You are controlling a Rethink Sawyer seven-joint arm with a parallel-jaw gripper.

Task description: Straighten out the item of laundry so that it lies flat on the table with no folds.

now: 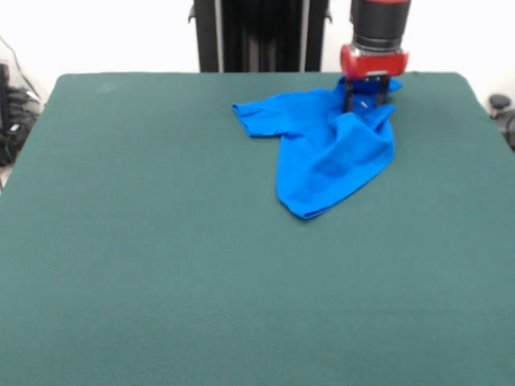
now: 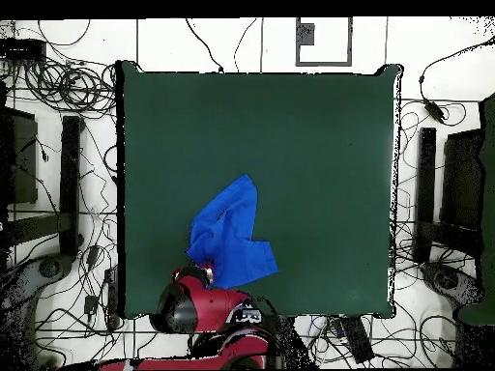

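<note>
The bright blue T-shirt [image 1: 326, 145] lies crumpled and folded on the dark green table [image 1: 161, 257], near its far right corner by the robot. One sleeve sticks out to the left and the body bunches toward the front. My gripper [image 1: 366, 103] stands straight down over the shirt's far right edge, its two dark fingers apart and their tips at the fabric. In the overhead view the shirt [image 2: 229, 237] lies near the table's [image 2: 309, 135] bottom left, and the red arm covers the gripper [image 2: 200, 276] at the shirt's lower left edge.
The robot's black pedestal [image 1: 261, 36] stands behind the table's far edge. Cables and stands [image 2: 68, 174] lie on the floor around the table. The shirt lies close to the table's far edge and right side.
</note>
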